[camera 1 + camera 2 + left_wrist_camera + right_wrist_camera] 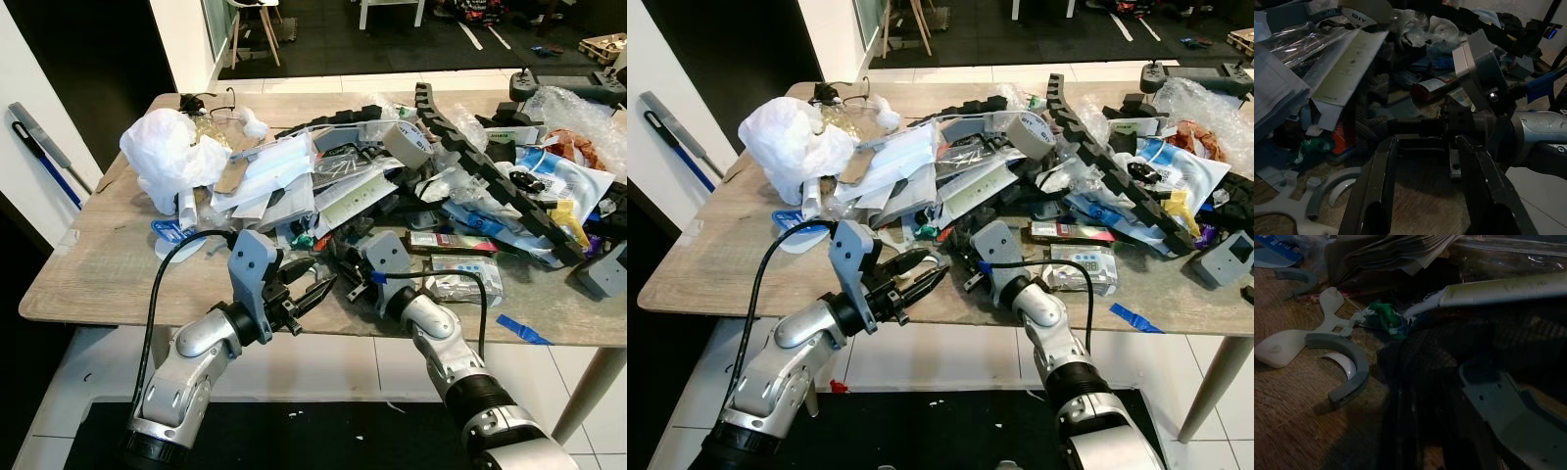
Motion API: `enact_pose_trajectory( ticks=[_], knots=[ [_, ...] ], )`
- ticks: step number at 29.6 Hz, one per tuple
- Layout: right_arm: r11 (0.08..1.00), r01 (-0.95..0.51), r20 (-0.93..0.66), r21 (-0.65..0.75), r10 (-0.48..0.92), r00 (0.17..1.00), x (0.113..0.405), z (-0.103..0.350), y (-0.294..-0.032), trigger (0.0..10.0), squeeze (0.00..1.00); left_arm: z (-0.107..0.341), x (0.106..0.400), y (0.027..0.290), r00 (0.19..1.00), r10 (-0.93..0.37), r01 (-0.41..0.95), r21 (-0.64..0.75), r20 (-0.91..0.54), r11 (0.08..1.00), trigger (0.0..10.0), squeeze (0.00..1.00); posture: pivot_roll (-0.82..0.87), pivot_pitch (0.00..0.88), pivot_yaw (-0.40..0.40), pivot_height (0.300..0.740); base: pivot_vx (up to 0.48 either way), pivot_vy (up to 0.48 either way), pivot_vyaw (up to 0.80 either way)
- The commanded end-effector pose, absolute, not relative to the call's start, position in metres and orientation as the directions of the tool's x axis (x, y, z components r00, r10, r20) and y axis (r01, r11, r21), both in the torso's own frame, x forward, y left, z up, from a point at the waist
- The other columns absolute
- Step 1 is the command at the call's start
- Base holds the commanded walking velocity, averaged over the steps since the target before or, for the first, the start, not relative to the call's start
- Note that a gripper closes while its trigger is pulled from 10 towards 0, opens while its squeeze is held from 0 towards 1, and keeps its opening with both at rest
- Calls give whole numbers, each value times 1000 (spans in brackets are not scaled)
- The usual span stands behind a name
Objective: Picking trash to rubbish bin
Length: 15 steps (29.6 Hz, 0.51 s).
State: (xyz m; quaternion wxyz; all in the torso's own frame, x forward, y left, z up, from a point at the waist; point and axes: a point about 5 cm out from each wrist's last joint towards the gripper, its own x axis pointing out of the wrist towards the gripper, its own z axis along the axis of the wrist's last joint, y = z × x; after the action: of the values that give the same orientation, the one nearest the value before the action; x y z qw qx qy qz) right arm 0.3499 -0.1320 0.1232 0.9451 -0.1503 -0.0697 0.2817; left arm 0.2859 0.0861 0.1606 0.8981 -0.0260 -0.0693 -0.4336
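Note:
A wooden table [108, 264] is heaped with trash: papers and packets [294, 186], a white plastic bag [167, 147], a tape roll [409, 145] and a long black cable chain [490, 166]. My left gripper [313, 294] hovers open over the table's front edge, pointing right, with nothing between its fingers [1376, 186]. Just beyond it my right gripper [345, 284] reaches into the front of the heap, against a dark mesh item [1474, 342]; its fingers are lost in shadow. A green wrapper [1383, 318], a grey curved piece [1347, 362] and a white flat piece [1283, 345] lie on the wood close by.
A strip of blue tape [519, 328] lies near the front edge on the right. A blue-handled mop [44, 157] leans against the wall to the left. A chair [255, 29] stands beyond the table. White tiled floor [323, 367] runs under the table.

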Motion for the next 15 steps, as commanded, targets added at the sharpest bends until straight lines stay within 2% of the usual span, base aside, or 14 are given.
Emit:
enact_pose_trajectory(
  ticks=[1, 13, 15],
  knots=[
    [786, -527, 34, -324, 566, 824, 348, 119, -129, 0, 0, 159, 285, 87, 606, -784, 789, 28, 133, 614, 10000, 0, -18, 121, 85, 740, 0, 0, 0],
    [787, -525, 61, -324, 571, 818, 347, 123, -128, 0, 0, 160, 287, 86, 602, -787, 791, 34, 138, 611, 10000, 0, -25, 110, 86, 740, 0, 0, 0],
    [786, -521, 104, -332, 580, 808, 346, 130, -123, 0, 0, 159, 287, 86, 603, -786, 790, 33, 139, 612, 10000, 0, -28, 111, 81, 740, 0, 0, 0]
  ],
)
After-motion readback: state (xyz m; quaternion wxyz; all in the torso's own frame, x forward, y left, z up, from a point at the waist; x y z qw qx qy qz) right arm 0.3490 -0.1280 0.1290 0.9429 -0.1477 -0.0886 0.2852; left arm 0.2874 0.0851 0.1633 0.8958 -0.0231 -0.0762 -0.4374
